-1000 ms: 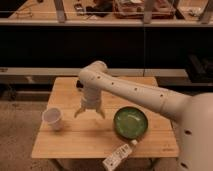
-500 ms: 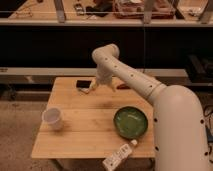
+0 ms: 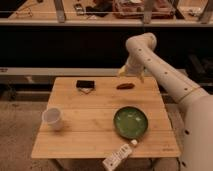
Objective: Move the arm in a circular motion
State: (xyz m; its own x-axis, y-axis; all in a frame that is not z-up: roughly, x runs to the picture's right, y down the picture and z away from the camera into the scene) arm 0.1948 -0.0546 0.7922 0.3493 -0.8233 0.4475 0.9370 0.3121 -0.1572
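Hovering over table's [image 3: 90, 107] far edge (right side): gripper [image 3: 131, 74].

Gripper [image 3: 131, 73] hangs over the table's [image 3: 90, 137] far right edge; cup [image 3: 53, 118] left of bowl [image 3: 130, 122].

The arm [image 3: 165, 75] is cut off by the right and lower edges, so its base is not seen. The tool [image 3: 131, 74], at the far right corner of the table [image 3: 90, 140], is blurred. The tube [image 3: 118, 157] at the near edge is clipped below; its label cannot be read.
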